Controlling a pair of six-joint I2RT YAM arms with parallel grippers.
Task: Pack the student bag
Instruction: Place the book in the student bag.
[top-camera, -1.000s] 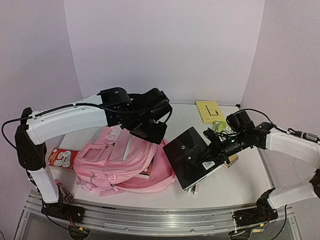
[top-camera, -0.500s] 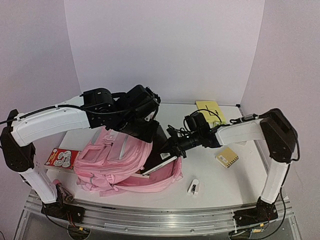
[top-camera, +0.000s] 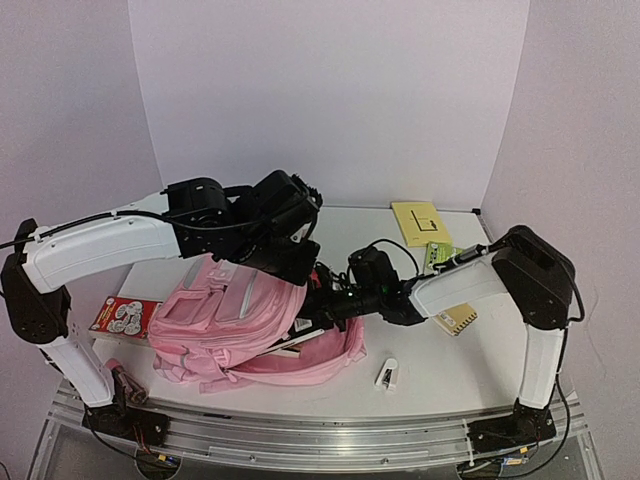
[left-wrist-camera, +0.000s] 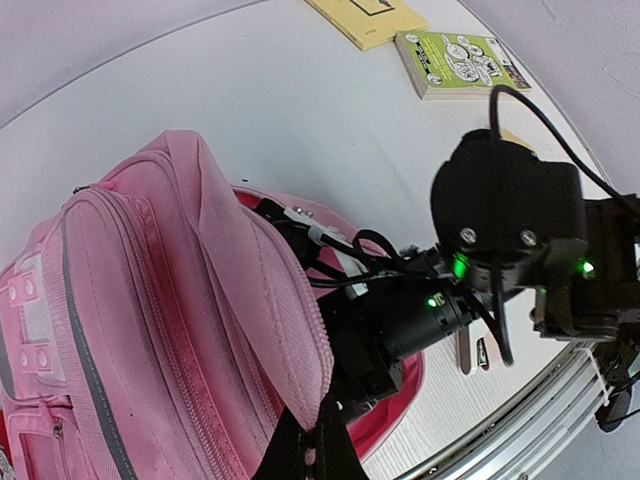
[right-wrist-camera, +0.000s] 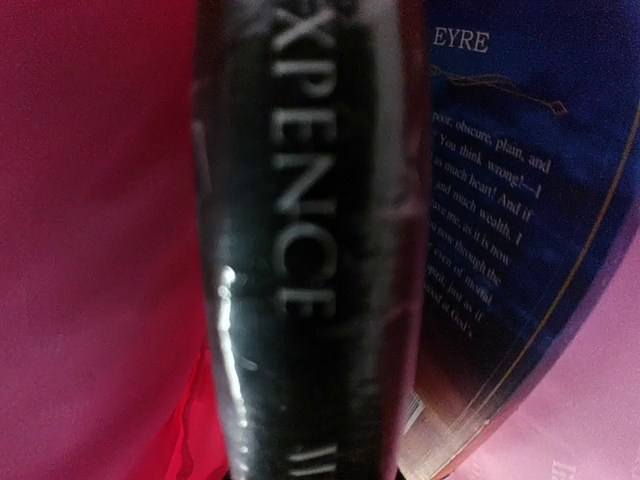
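We've got the student bag (top-camera: 225, 325) lying on the desk (top-camera: 470, 375) toward its near left corner, mouth facing right. Our left pincer (left-wrist-camera: 312, 445) is clenched on the bag's upper rim fabric. Our right pincer (top-camera: 322, 305) pokes into that mouth, grasping a black book (right-wrist-camera: 300, 250), spine facing its camera.
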